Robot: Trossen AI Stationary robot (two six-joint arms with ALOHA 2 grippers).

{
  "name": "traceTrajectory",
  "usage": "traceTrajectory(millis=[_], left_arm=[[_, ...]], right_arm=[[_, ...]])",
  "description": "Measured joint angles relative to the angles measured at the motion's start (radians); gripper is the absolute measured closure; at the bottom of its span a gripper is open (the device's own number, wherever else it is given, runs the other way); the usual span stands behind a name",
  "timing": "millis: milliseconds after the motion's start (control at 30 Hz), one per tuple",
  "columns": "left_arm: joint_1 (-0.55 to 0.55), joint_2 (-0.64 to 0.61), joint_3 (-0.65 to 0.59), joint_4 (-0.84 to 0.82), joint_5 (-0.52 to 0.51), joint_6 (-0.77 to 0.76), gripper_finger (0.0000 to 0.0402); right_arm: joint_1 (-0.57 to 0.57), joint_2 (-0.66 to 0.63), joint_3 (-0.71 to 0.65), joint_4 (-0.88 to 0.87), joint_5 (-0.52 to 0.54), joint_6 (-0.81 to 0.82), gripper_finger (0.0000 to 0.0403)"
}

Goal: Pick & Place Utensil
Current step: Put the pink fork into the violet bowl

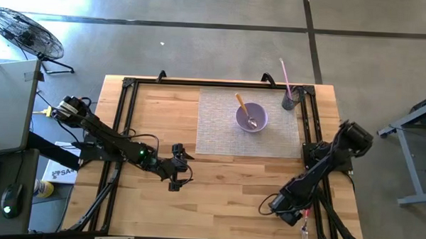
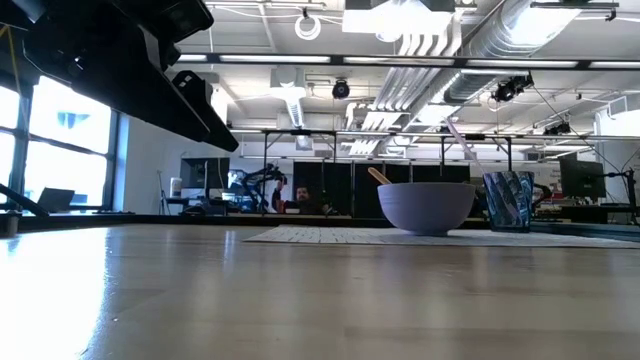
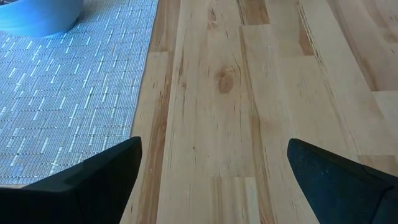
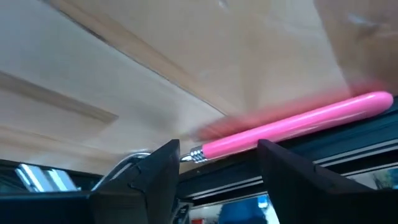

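At the near right corner of the bench (image 1: pixel 217 198) I had the right hand (image 4: pixel 217 163) down low by the dark frame rail, its fingers apart on either side of a pink-handled utensil (image 4: pixel 292 127) that lay between them, metal neck toward the wrist; I could not tell whether the pads touched it. From above, that utensil (image 1: pixel 305 226) showed only as a small pink sliver and a metal head at the hand's tip (image 1: pixel 295 216). Further in, on the left half of the bench, I had the left hand (image 1: pixel 177 166) over bare wood just beside the woven placemat (image 1: pixel 220 127), fingers (image 3: pixel 93 180) spread wide and holding nothing. Beyond, on the placemat, a purple bowl (image 1: pixel 251 117) held a wooden-handled spoon (image 1: pixel 243 109). Farthest, on the mat's far right corner, a dark cup (image 1: pixel 290 101) held another pink utensil (image 1: pixel 285 76) standing up.
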Motion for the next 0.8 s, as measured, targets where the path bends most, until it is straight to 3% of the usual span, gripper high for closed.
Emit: traceTrajectory(millis=[200, 533, 633, 800], left_arm=[[0.0, 0.0, 0.0, 0.0, 0.0, 0.0, 0.0005], [0.0, 0.0, 0.0, 0.001, 0.001, 0.0, 0.0005], [0.0, 0.0, 0.0, 0.002, 0.002, 0.0, 0.0005], [0.0, 0.0, 0.0, 0.0, 0.003, 0.0, 0.0005]], right_arm=[[0.006, 0.027, 0.001, -0.007, -0.041, -0.024, 0.0194], [-0.036, 0.024, 0.029, 0.013, 0.101, -0.069, 0.0194], [-0.05, 0.023, 0.073, -0.04, 0.158, -0.082, 0.0194], [-0.039, 0.022, 0.113, -0.222, 0.122, -0.15, 0.0194]])
